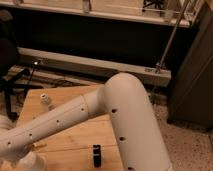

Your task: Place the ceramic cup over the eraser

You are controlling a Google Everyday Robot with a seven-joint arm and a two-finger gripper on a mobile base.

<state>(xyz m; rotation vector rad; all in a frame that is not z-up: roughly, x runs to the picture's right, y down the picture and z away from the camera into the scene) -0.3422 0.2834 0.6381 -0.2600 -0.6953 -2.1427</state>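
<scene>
The eraser [96, 155], a small black block with a pale band, stands on the wooden table [75, 95] near its front edge, just left of my arm's thick white elbow [127, 115]. A white rounded shape at the lower left, seemingly the ceramic cup [33, 162], is partly covered by my forearm [55, 125]. The forearm runs from the elbow down to the lower left edge. My gripper is out of view past that edge.
A slim pale capped bottle [46, 100] stands at the table's back left. A thin orange sliver [38, 145] shows just under the forearm. A black chair [7, 60] is at the left, and a dark cabinet [192, 75] at the right. The red bowl is hidden.
</scene>
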